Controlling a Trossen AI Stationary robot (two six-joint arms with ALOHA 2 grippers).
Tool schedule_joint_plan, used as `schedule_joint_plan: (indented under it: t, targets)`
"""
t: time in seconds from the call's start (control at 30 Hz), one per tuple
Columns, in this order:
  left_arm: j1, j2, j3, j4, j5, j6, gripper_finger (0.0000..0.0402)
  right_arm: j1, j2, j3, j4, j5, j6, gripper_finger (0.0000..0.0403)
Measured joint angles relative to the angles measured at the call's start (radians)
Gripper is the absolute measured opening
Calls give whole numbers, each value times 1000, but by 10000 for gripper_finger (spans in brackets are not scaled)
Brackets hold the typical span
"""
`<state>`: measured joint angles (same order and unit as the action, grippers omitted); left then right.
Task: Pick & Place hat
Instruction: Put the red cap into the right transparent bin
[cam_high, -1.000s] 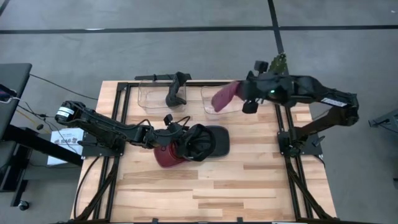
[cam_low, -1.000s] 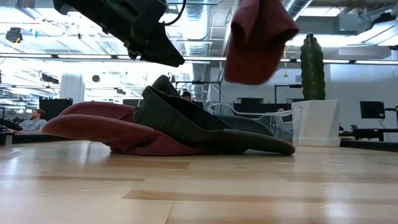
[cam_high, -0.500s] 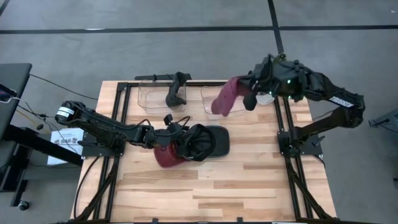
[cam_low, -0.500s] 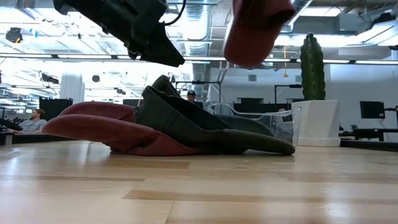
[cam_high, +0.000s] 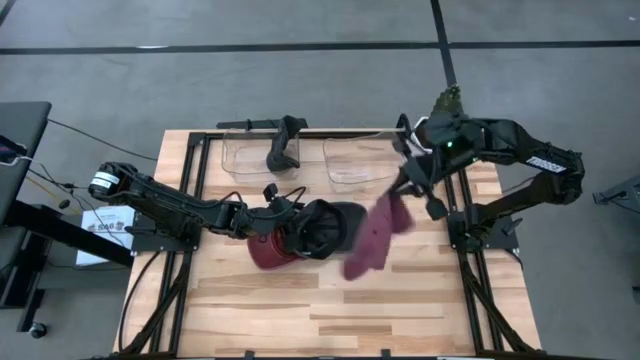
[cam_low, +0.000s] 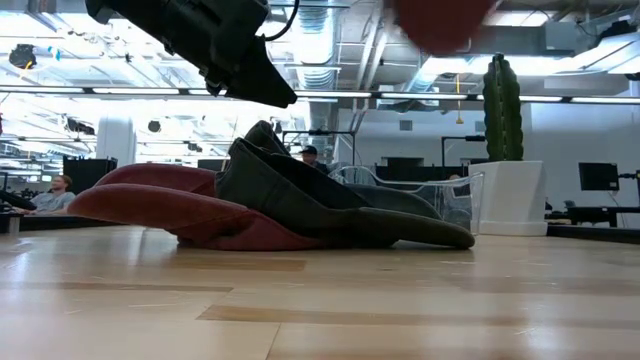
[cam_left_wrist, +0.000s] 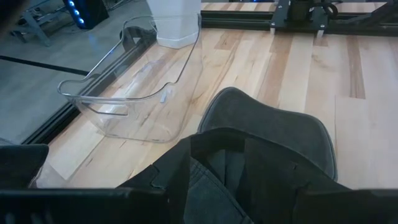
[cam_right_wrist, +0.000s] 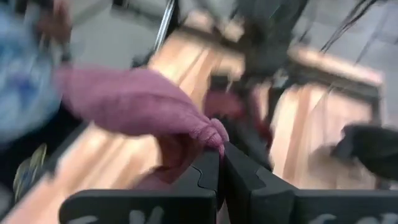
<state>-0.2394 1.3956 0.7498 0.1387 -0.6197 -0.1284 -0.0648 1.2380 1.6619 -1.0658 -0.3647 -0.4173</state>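
The right gripper hangs above the table's right side, its fingers pressed together on the edge of a maroon hat, which dangles in the air right of the pile. The left gripper hovers over the dark hat at mid-table, jaws apart and holding nothing. A red hat lies beneath it. Two clear bins sit at the far edge.

A maroon hat is dangling from my right jaws, clamped by one edge and hanging limp in the air. A dark grey-green hat is lying crumpled on the tabletop, overlapping a dark red hat lying flat beneath it.
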Motion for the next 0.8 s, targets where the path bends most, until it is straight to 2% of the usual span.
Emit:
schedule_joint_plan:
  t: [0.17,0.43,0.8]
  targets:
    - [0,0,0,0,0,0,149,24,-3,0,-154,0,-165,0]
    - [0,0,0,0,0,-6,149,34,-3,0,-172,0,-389,0]
    - [0,0,0,9,0,-11,149,-98,-3,0,-191,-30,-558,0]
